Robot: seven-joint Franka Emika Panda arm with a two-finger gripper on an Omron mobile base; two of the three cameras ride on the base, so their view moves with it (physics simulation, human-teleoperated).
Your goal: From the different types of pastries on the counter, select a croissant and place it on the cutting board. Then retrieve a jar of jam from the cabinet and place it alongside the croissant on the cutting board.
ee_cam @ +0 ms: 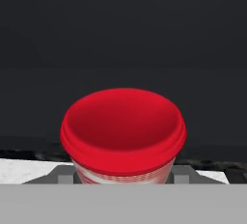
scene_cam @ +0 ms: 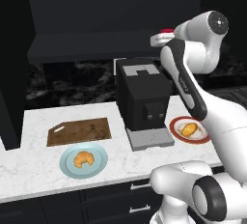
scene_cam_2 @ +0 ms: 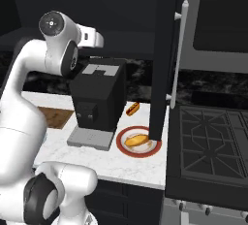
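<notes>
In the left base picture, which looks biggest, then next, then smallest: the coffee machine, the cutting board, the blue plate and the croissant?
1. coffee machine, biggest by far.
2. cutting board and blue plate: too close to rank. The board looks wider, but the plate sits nearer the camera.
3. croissant, clearly smallest, lying on the blue plate.

From my seat at the controls, the jar of jam (ee_cam: 123, 138) shows its red lid in the hand view, while its pale body is cut off below by the lower band. I cannot see whether the finger tips (ee_cam: 181, 174) beside it actually press its sides. In the left base view the jar is a red sliver at the hand, too small to read. In the right base view the arm hides most of the cutting board (scene_cam_2: 55, 116), and a dark upright panel (scene_cam_2: 162, 59) overlaps the red-rimmed plate (scene_cam_2: 121, 144).
</notes>
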